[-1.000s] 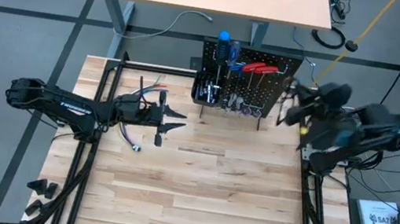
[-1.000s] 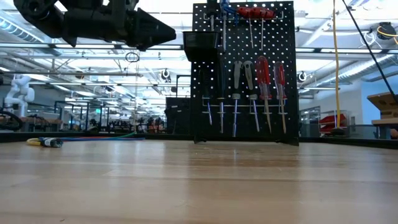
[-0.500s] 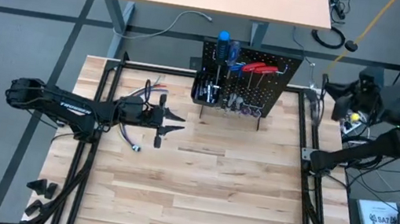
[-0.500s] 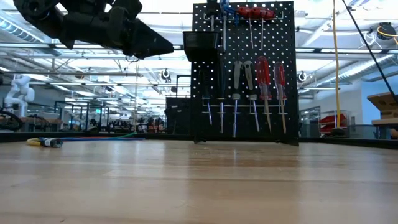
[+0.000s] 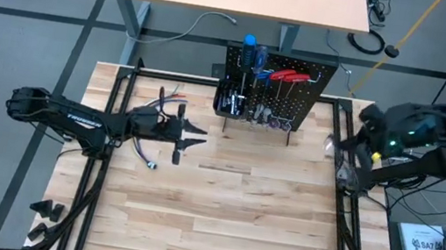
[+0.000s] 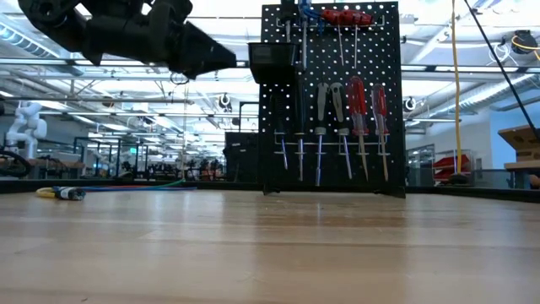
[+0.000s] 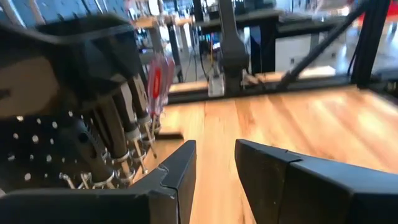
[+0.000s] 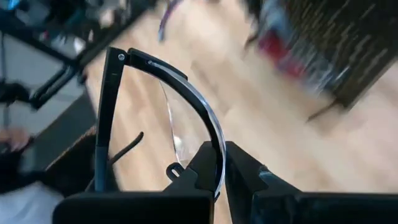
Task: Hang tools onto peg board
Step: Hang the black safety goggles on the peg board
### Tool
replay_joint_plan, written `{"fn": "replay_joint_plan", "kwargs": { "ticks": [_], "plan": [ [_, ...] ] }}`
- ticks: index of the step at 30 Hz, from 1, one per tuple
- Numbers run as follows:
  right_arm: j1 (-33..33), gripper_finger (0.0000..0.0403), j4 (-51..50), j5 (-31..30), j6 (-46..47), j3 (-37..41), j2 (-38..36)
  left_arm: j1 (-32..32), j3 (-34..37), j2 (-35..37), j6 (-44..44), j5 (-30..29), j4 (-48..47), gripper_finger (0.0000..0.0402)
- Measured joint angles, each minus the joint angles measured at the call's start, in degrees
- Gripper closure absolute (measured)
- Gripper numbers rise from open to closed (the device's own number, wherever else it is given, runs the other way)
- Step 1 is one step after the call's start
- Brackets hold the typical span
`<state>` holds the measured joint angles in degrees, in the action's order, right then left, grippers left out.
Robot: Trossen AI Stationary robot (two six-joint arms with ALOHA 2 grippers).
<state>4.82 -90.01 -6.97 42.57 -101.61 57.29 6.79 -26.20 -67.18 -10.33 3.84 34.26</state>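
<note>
The black perforated peg board [image 5: 311,98] stands upright at the middle of the table's [image 5: 237,207] far edge, its hook side facing the near edge. Red-handled screwdrivers [image 6: 358,97] hang shaft-down on its right half. Blue-handled tools [image 5: 250,49] sit at its top left, and a row of slim silver bits [image 6: 319,156] hangs lower down. No loose screwdriver shows on the pale wooden tabletop.

The thing in hand is a pair of clear safety glasses with a black frame [image 8: 177,118], not a screwdriver. The right gripper [image 8: 224,162] is pinched closed on the lower rim of the lens. The curved frame arches up from the fingers, and one temple arm folds down beside them. In the high view this gripper [image 5: 344,154] sits at the table's right edge, just off the board's right end and slightly nearer the near edge. The board therefore lies to its left and a little farther back. I judge the right arm is the one placed to reach the hooks, sweeping left across the board's face; which hook is free I cannot tell.

The left gripper [image 5: 202,137] hovers left of the table's middle, pointing right. Its fingers are partly apart with nothing between them. A bundle of coloured wires [image 5: 165,99] lies just behind it.
</note>
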Motion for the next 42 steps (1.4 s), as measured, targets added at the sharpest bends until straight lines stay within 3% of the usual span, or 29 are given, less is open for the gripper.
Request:
{"fn": "replay_joint_plan", "kwargs": {
  "ticks": [4, 11, 18, 24, 28, 33, 42],
  "plan": [
    [0.00, 0.0398, -0.04, 9.00, 3.22, 4.09, 0.79, -0.04, 0.01, 0.02, 1.03, 0.00, 2.79, 0.0283],
    [0.49, 0.0398, -0.08, 9.33, 3.46, 8.10, 3.30, -0.04, 0.02, 0.02, 1.01, 0.26, 4.18, 0.0283],
    [0.50, 0.0397, -0.09, 0.93, 2.06, 6.47, 5.77, -0.04, 0.02, 0.02, 1.01, 0.48, 4.15, 0.0283],
    [0.45, 0.0397, -0.03, -16.02, -0.84, 4.77, 7.02, -0.11, 0.02, 0.02, 1.08, 0.50, 4.01, 0.0283],
    [0.44, 0.0397, -0.01, -21.82, -1.27, 4.71, 7.03, -0.56, 0.02, 0.01, 1.45, 0.50, 3.96, 0.0283],
    [0.12, 0.0397, -0.09, -24.30, -1.29, 3.61, 6.64, -0.55, 0.02, 0.02, 1.45, 0.59, 3.90, 0.0283],
    [-1.49, 0.0398, -0.03, -26.07, -5.32, -6.89, 7.57, -0.55, 0.02, 0.02, 1.08, 0.57, 3.89, 0.0283]
  ]
}}
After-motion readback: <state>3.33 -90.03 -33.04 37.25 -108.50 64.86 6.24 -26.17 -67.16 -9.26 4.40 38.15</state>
